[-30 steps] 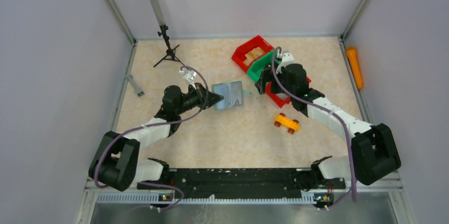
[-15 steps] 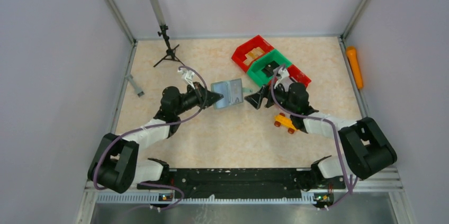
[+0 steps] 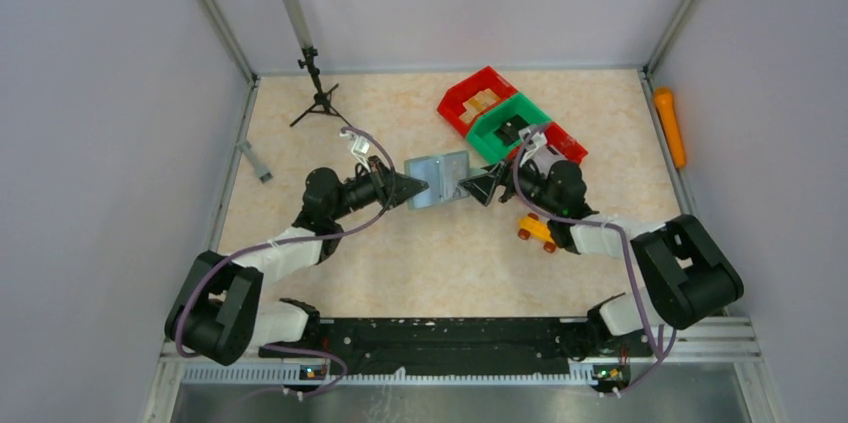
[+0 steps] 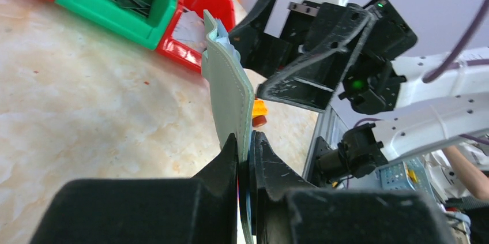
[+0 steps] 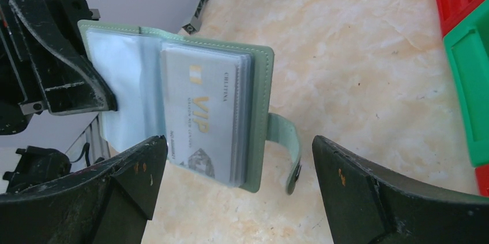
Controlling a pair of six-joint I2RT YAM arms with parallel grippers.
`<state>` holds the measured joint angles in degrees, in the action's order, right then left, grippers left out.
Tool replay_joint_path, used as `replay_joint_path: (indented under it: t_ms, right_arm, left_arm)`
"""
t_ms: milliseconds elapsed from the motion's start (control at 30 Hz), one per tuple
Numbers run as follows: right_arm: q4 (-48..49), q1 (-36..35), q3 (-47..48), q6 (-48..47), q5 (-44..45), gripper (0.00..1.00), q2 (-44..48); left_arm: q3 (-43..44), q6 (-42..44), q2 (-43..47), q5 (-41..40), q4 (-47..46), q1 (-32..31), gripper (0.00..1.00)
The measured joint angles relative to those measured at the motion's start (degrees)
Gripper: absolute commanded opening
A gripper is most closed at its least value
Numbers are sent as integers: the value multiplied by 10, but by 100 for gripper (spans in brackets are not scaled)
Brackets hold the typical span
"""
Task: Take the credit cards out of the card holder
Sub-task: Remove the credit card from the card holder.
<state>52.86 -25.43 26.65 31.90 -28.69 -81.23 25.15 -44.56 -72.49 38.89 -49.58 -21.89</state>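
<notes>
Two grippers face off mid-table, just past the yellow toy car [image 3: 537,230]: the left gripper [image 4: 248,157] is clamped on the left flap of the card holder [image 5: 260,100], held open on edge, while the right gripper [image 3: 479,186] gapes wide before the credit cards [image 5: 202,117] in clear sleeves [image 5: 124,88]. Biting sleeve and flap together could wrench the holder from that thin pinch, toward the red and green bins [image 3: 490,133] beyond.

card holder [image 3: 440,178] was up over the bench [image 3: 420,273], credit cards [image 5: 202,123] in it. left pincer [image 3: 410,186] at its left edge, right pincer [image 3: 472,186] just right; bins [image 3: 505,123] behind-right, toy car [image 3: 538,231] front-right, tripod [image 3: 318,93] behind-left.
</notes>
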Motion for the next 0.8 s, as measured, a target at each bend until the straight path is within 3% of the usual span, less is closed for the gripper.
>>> replay_joint_path:
  t_ms: [200, 300, 667, 800]
  right_arm:
    - [10, 0, 0, 15, 0, 99, -5]
    - [26, 0, -1, 23, -13, 90, -5]
    - [172, 1, -16, 86, -107, 24, -24]
    - [183, 1, -16, 94, -119, 15, -25]
  left_arm:
    - [-1, -15, 0, 29, -44, -9, 0]
    - [-1, -26, -2, 42, -70, -10, 0]
    - [-1, -29, -10, 42, -82, -11, 0]
    - [-1, -19, -5, 27, -62, -11, 0]
